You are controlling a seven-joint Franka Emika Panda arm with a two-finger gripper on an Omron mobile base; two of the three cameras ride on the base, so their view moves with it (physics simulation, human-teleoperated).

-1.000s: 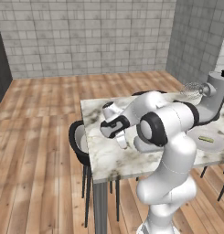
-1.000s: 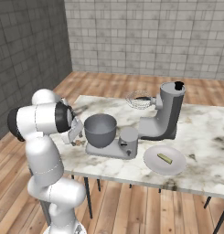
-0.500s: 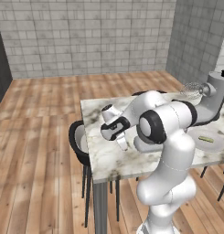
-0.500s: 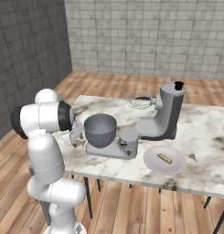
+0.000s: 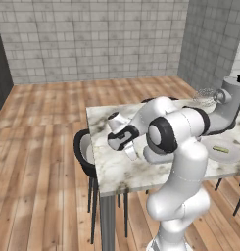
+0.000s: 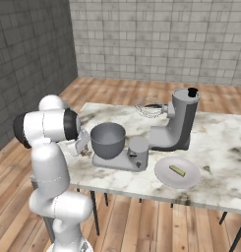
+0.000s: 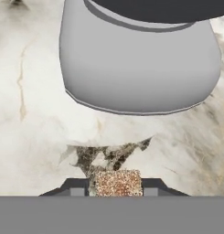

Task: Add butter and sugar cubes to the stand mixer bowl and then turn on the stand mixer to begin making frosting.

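Note:
A speckled tan sugar cube (image 7: 118, 181) lies on the marble table, wedged between the two dark fingertips of my gripper (image 7: 117, 188), which is shut on it. Just beyond it rises the grey wall of the stand mixer bowl (image 7: 136, 68). From the right base view my gripper (image 6: 81, 147) is low at the table's left end, beside the bowl (image 6: 108, 140) on the stand mixer (image 6: 178, 128) base. The butter (image 6: 177, 170) rests on a white plate (image 6: 164, 178) in front of the mixer.
The mixer's head is tilted back with the wire whisk (image 6: 149, 109) hanging above and behind the bowl. A dark chair (image 5: 82, 152) stands at the table's left side. The table's front edge (image 5: 141, 184) runs close below my hand.
The jaws have closed from wide open onto the sugar cube. The arm has hardly moved, and the bowl, mixer and butter stay in place.

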